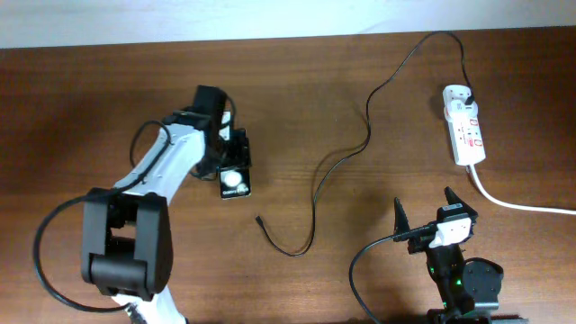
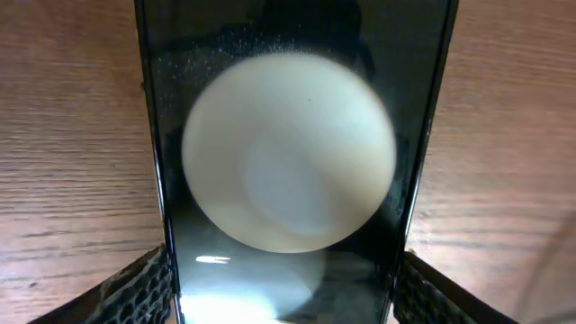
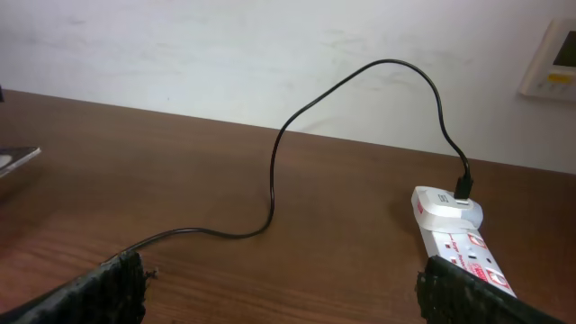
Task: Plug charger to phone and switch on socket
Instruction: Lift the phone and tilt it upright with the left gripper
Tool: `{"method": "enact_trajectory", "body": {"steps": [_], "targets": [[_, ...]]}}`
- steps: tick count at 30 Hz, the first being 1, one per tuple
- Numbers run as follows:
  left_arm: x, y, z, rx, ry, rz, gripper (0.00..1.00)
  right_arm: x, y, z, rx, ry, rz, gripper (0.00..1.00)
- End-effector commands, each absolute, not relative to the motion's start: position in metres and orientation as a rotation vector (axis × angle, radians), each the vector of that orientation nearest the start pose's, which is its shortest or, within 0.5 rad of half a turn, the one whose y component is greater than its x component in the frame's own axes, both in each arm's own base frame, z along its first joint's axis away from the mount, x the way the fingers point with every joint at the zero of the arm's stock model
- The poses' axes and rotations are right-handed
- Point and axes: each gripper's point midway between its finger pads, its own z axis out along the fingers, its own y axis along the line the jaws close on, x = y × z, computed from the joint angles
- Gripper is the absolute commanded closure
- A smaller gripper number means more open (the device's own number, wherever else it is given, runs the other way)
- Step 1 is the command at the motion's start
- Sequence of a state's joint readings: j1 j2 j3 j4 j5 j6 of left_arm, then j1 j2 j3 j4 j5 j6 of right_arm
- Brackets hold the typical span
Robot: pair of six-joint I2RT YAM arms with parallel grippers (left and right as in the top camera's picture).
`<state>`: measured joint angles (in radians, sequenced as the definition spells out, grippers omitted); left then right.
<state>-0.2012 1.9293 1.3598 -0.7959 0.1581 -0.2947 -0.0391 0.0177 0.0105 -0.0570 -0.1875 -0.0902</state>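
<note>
My left claw (image 2: 283, 281) grips phone (image 2: 288, 108) by its long edges; right claw (image 1: 424, 200) wide open, empty, near bench (image 1: 90, 90) front edge.

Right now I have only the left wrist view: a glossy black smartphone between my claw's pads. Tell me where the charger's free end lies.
Observer: The thin black cable ends in a connector tip lying free on the wooden table, right of the black smartphone.
Operator: Give me its other end.
Observer: Plugged into the white adapter at the white power strip, far right.
Operator: Report the right claw.
Observer: The right claw is open, holding nothing, apart from the strip.
</note>
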Motion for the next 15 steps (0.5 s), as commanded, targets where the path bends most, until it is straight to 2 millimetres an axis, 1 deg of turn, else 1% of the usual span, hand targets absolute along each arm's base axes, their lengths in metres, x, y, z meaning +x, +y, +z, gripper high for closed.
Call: {"method": "enact_trajectory", "body": {"steps": [1,2,7,11,15], "targets": [[0.3945,-0.1236,0.0674,0.033,2.889,-0.576,0.37,0.2448,0.0232,0.1578,-0.192,1.630,0.051,0.01],[0.3944,-0.1233,0.0685,0.058,2.882,-0.604,0.37,0.2448,0.0231,0.1578,-0.192,1.630,0.050,0.01],[0.3963,-0.1219,0.0675,0.053,2.872,-0.609,0.38,0.2448,0.0231,0.1578,-0.192,1.630,0.050,0.01],[0.3938,-0.1215,0.0650,0.050,2.881,-0.609,0.37,0.2448,0.0231,0.1578,-0.192,1.630,0.050,0.02],[0.3918,-0.1248,0.0649,0.054,2.881,-0.641,0.37,0.2448,0.0232,0.1578,-0.192,1.630,0.051,0.01]]}}
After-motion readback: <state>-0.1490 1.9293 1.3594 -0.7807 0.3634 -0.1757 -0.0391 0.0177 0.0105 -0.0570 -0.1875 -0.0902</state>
